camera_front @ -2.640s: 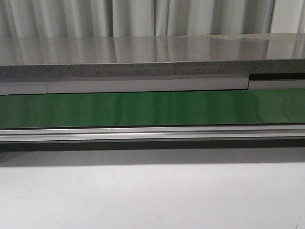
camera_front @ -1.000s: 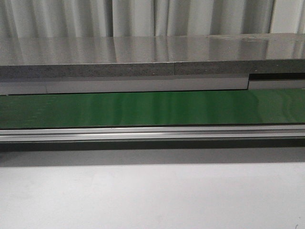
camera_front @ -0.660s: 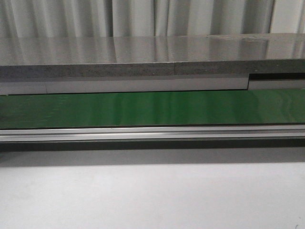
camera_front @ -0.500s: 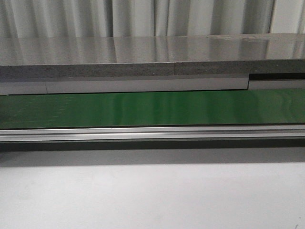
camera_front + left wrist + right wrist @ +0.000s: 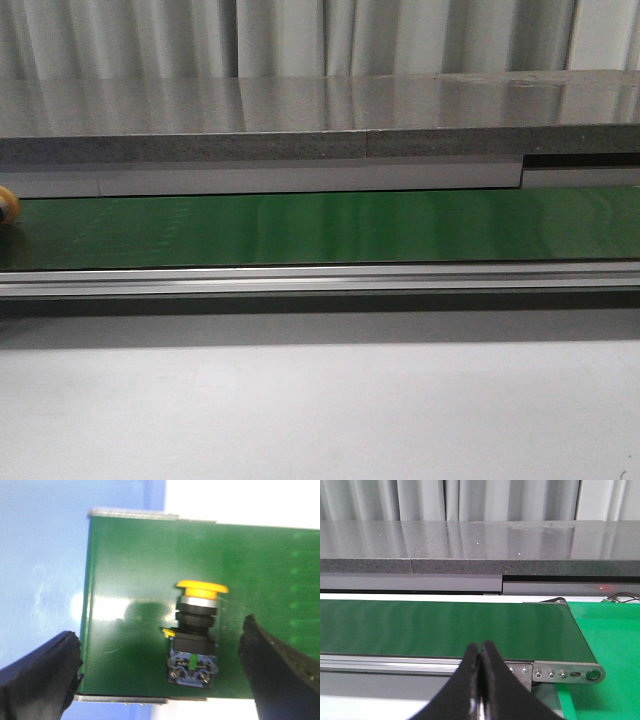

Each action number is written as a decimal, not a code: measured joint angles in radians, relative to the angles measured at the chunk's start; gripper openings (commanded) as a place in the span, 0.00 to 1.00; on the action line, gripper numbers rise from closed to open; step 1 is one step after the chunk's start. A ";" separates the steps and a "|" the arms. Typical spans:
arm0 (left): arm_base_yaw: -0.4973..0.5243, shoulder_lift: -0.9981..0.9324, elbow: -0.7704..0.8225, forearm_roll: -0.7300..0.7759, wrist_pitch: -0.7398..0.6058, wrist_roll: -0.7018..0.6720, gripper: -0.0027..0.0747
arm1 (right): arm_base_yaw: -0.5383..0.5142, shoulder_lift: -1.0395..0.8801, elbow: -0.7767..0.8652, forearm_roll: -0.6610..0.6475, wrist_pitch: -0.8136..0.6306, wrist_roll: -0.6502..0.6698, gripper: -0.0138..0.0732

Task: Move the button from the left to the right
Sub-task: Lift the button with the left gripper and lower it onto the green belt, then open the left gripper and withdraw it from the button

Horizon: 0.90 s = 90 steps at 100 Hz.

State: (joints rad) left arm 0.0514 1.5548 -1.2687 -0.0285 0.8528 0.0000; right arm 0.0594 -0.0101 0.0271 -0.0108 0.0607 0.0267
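Button [image 5: 196, 630] lies on its side on our green belt [image 5: 260, 580] at the far-left end — left gripper [image 5: 160, 672] wide open astride it, right gripper [image 5: 480, 680] closed, empty.

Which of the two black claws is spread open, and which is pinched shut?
The left gripper is open, its black fingers either side of the yellow-capped push button on the green conveyor belt. The right gripper is shut, empty.

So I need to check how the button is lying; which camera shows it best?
The left wrist view: the button lies whole on the green belt, yellow cap and black body clear. The front view shows only a sliver of cap at its left edge. The right wrist view shows none.
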 measured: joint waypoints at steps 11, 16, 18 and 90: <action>-0.026 -0.117 0.060 -0.004 -0.042 0.011 0.84 | 0.000 0.000 0.000 0.000 0.000 0.000 0.08; -0.035 -0.176 0.099 -0.005 -0.073 0.013 0.84 | 0.000 0.000 0.000 0.000 0.000 0.000 0.08; -0.037 -0.203 0.118 -0.006 -0.087 0.013 0.84 | 0.000 0.000 0.000 0.000 0.000 0.000 0.08; -0.083 -1.134 0.940 -0.022 -0.623 0.015 0.84 | 0.000 0.000 0.000 0.000 0.002 0.000 0.08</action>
State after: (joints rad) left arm -0.0317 0.4205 -0.3286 -0.0508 0.2302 0.0148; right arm 0.0594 -0.0101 0.0271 -0.0108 0.0623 0.0267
